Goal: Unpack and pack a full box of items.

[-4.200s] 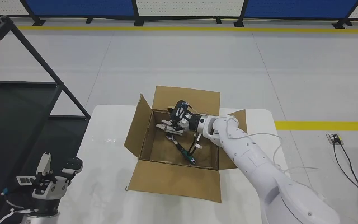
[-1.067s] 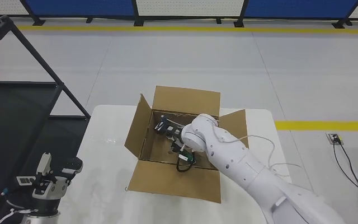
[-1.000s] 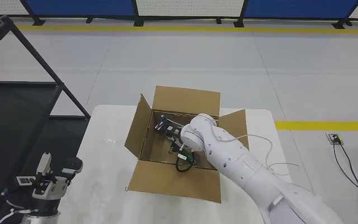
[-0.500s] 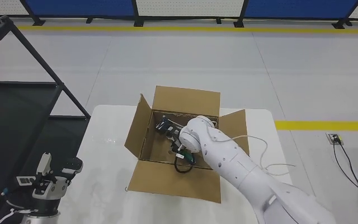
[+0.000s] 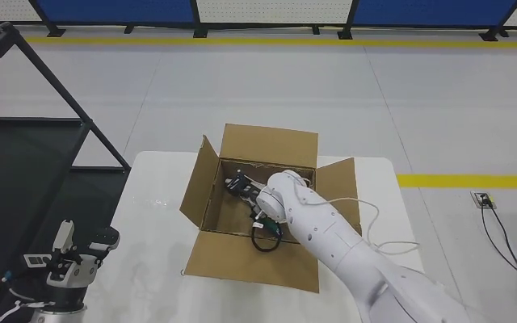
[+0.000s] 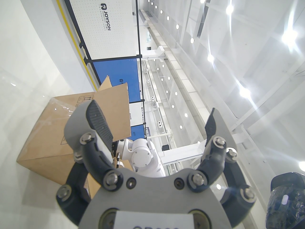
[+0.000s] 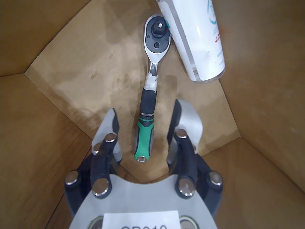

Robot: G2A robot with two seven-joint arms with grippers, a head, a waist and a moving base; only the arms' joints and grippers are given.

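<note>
the unpacking half of the job was in hand: the right claw (image 7: 145, 113) was down inside the open cardboard box (image 5: 249, 260) on the table (image 5: 152, 242), released, its two fingers set wide on either side of the green handle of a ratchet wrench (image 7: 148, 98) without touching it. the wrench lay flat on the box floor, handle end toward the claw and its round head pointing away. a white bottle (image 7: 193, 29) lay on its side just beside that head, seemingly overlapping its edge. the next move, as i judged it, called for sinking a little lower so the fingers bracketed the handle squarely, then closing on it and lifting straight up, taking care that the head did not drag the bottle along or catch a box wall. the left claw (image 6: 154, 116) was also released, jaws spread and holding nothing, well apart from the box off to the side.
</note>
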